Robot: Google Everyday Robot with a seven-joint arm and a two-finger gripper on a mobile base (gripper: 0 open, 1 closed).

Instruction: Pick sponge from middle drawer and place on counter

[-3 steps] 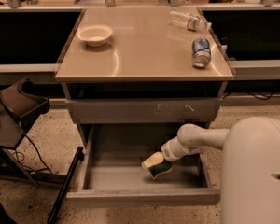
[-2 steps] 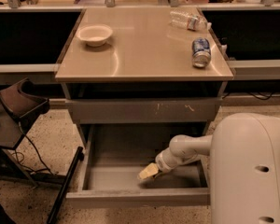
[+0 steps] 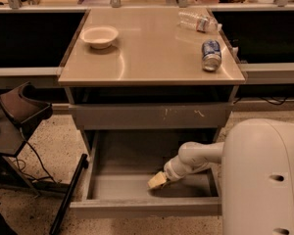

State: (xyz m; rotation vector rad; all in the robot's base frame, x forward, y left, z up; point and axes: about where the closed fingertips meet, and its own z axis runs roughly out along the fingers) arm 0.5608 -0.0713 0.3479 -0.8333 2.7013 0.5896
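While the drawer (image 3: 137, 207) stands pulled out below the front edge of the counter (image 3: 152, 53), the gripper (image 3: 156, 181) is held low inside it, close to the drawer's front wall and a little right of the middle. It is carried in from the right by the arm (image 3: 196, 158). Whether it is apart, together or clamped on anything cannot be told. The sponge cannot be made out apart from the pale yellow tip there. On the counter, a bowl (image 3: 99, 36) is seen near the back left corner, a bottle (image 3: 196, 20) lying at the back right corner, and a can (image 3: 211, 55) by the right edge.
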